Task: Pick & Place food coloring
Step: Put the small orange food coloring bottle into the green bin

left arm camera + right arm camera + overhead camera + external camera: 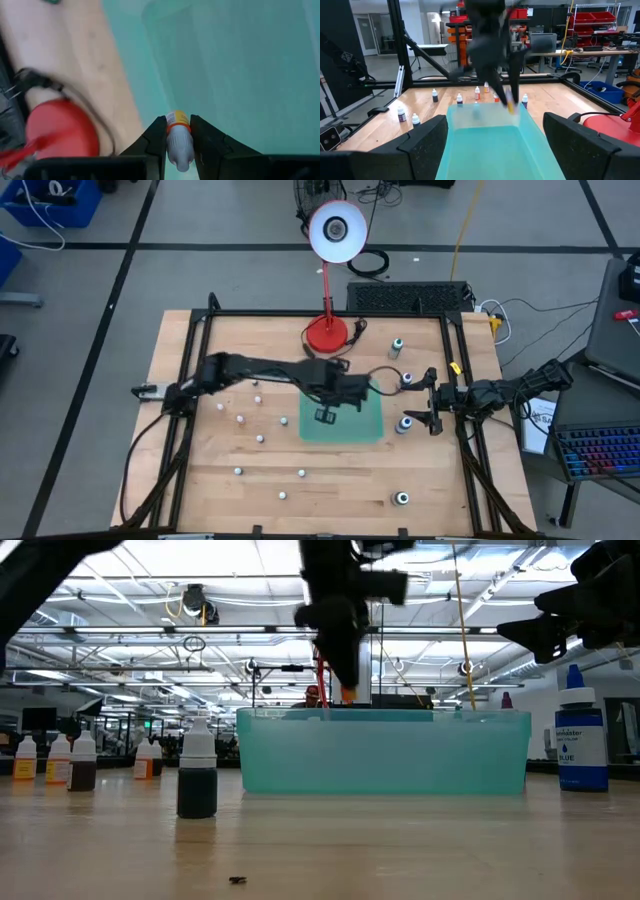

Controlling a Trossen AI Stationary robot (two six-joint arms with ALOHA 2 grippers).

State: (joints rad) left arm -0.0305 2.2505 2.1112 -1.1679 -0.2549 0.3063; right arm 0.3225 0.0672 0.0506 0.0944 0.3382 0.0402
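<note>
High view: wooden table strewn with bottles, left tool gripping a bottle over the teal bin, right tool open.

At the right edge of the low view, a blue-capped bottle carries a white label whose bottom word reads "BLUE"; the smaller print above it is illegible.

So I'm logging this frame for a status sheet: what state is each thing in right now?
Left gripper: shut on an orange-labelled bottle, above the bin.
Right gripper: open, empty, by the bin's right side.
Teal bin: upright on the table, contents not visible.
Blue bottle: upright, capped.
Dark bottle: upright, capped.
Lamp: upright; lit or not, can't tell.
</note>
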